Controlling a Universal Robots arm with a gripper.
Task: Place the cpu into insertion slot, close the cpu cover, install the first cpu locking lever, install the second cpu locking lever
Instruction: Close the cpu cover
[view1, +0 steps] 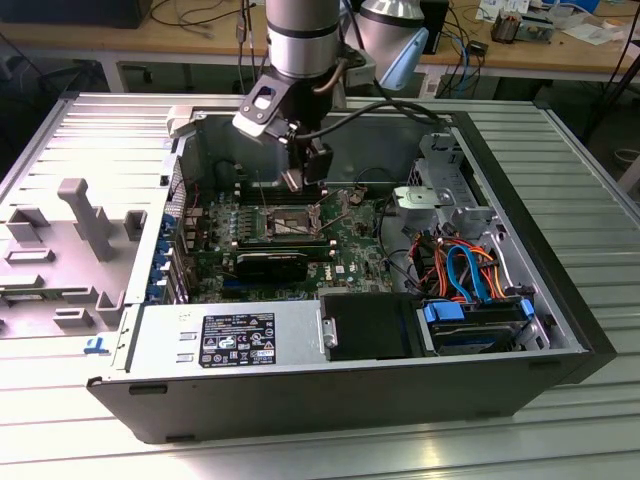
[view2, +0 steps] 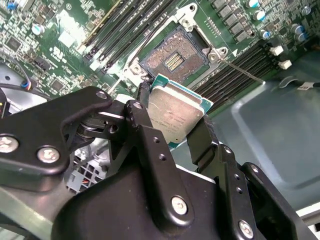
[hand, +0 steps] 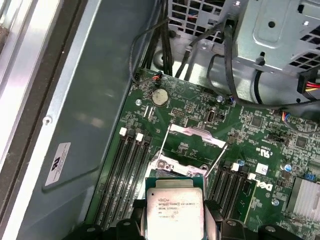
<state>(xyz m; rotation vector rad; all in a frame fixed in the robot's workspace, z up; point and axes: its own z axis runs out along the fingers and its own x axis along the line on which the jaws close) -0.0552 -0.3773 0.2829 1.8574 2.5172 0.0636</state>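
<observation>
Above the green circuit board (hand: 280, 150) inside the computer case (view1: 300, 400), the hand (view2: 174, 110) grips the cpu (view2: 176, 115) by two opposite edges. The insertion slot (view2: 175, 59) lies uncovered just beneath, the chip not yet seated. The cpu cover (hand: 196, 131) stands raised.

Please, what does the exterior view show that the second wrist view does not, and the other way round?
Exterior view: the whole open computer case, its power supply box, the blue and orange cables and the arm. Second wrist view: the cpu clamped in the hand, and the contact field of the uncovered insertion slot. Both: the green circuit board with the hand above it.
</observation>
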